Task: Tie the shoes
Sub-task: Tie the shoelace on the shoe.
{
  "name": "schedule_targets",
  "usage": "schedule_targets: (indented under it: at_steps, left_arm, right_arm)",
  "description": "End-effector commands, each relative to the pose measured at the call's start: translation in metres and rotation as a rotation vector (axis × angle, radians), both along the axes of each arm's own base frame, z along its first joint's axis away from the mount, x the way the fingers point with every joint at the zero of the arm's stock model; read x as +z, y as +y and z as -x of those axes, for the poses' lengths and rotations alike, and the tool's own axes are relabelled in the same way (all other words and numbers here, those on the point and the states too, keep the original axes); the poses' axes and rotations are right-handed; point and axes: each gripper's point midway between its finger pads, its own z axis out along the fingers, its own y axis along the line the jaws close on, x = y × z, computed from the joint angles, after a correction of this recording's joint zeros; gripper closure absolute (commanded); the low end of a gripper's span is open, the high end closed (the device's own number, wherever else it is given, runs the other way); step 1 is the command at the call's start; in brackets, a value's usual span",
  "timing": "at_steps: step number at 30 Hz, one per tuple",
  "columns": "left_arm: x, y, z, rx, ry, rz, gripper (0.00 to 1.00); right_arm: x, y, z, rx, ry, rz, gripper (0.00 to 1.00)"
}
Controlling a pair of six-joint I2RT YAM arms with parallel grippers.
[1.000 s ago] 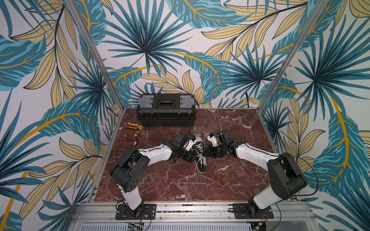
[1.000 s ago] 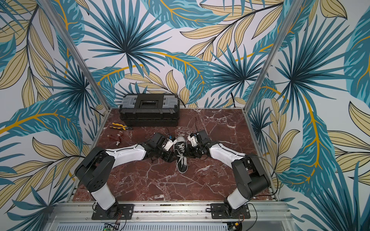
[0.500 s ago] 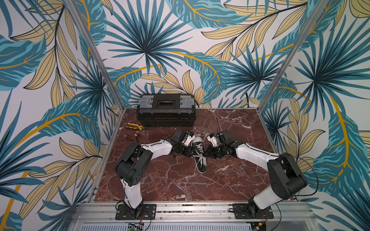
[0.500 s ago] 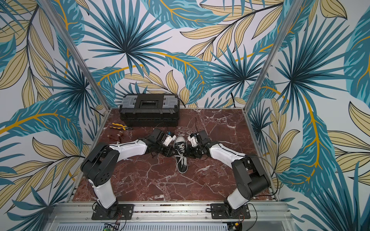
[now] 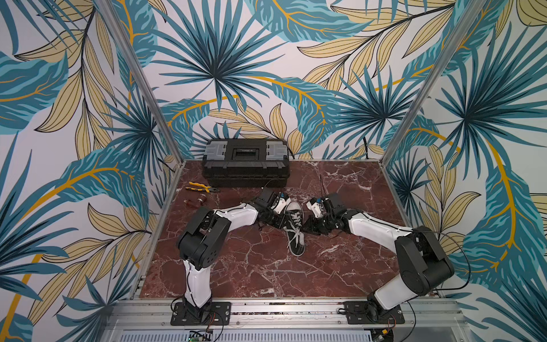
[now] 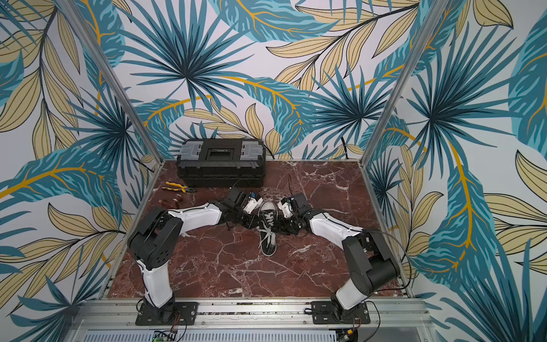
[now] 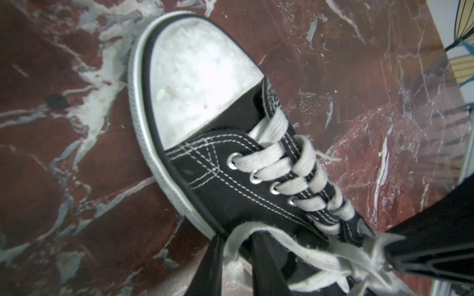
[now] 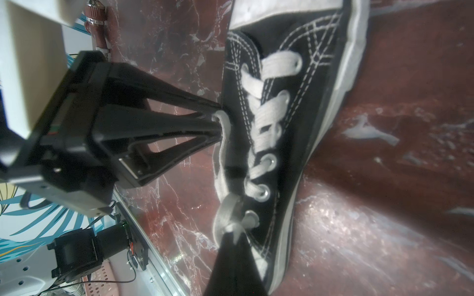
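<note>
The shoe (image 5: 296, 226), a black canvas sneaker with a white toe cap, lies mid-table with its toe toward the back wall, seen in both top views (image 6: 268, 228). My left gripper (image 7: 237, 247) is at the shoe's left side, and its fingers (image 8: 205, 115) pinch a loop of the white lace (image 7: 295, 246). From the opposite side my right gripper (image 8: 232, 230) is shut on another bit of lace (image 8: 225, 217) near the top eyelets. Its black body (image 7: 431, 243) shows in the left wrist view. In a top view both grippers flank the shoe, left (image 5: 278, 220) and right (image 5: 309, 228).
A black toolbox (image 5: 245, 165) stands at the back of the red marble table (image 5: 266, 275). Yellow-handled pliers (image 5: 201, 188) and small brown parts (image 5: 195, 202) lie at the back left. Metal frame posts (image 5: 142, 80) rise at the back corners.
The left arm shifted its elbow toward the back and brought its gripper against the shoe; its jaws closed onto the lace. The right arm stayed still, holding its lace.
</note>
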Motion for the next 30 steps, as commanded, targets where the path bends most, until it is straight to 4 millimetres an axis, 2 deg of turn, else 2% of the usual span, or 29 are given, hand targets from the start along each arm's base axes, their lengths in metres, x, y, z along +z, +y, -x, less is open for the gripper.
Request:
schedule_targets:
  at_steps: [1,8,19,30]
  left_arm:
    - [0.010,-0.003,-0.006,-0.006,-0.028,0.007,0.87]
    - [0.022,0.007,-0.002,0.020,-0.055,-0.003,1.00]
    - [0.015,0.018,0.014,0.042,-0.016,-0.025,1.00]
    - [0.010,0.033,0.021,0.083,0.009,-0.083,1.00]
  right_arm:
    - [-0.004,-0.008,0.006,-0.001,0.001,0.031,0.99]
    - [0.004,-0.013,0.006,-0.010,-0.021,0.050,0.99]
    - [0.003,-0.027,0.005,-0.051,-0.027,0.135,1.00]
    - [0.007,-0.048,0.002,-0.097,-0.063,0.262,1.00]
